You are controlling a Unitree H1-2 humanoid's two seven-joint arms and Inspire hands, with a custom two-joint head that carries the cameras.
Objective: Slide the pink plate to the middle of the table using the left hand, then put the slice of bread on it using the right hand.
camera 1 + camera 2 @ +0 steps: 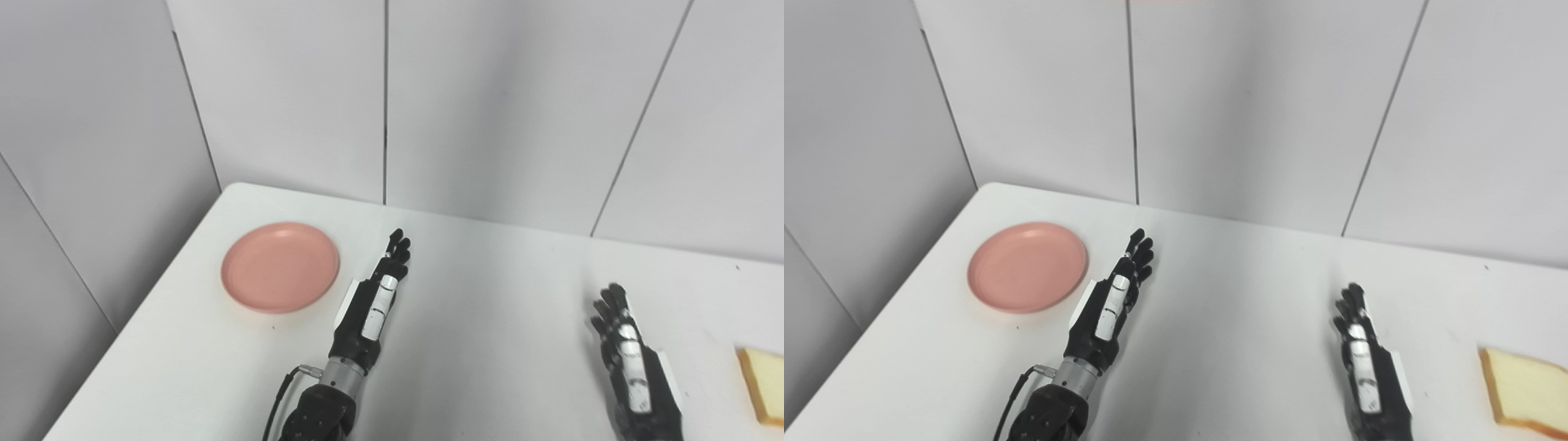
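The pink plate (280,267) lies flat near the far left corner of the white table (490,282). My left hand (375,294) is open, fingers stretched forward, just right of the plate and not touching it. A slice of bread (1524,391) with a tan crust lies at the right edge of the table. Open too, my right hand (1363,355) rests left of the bread with a clear gap between them. Neither hand holds anything.
Grey wall panels (392,92) rise behind the table and along its left side. The table's left edge (153,306) runs close past the plate. A black cable (278,398) loops by the left wrist.
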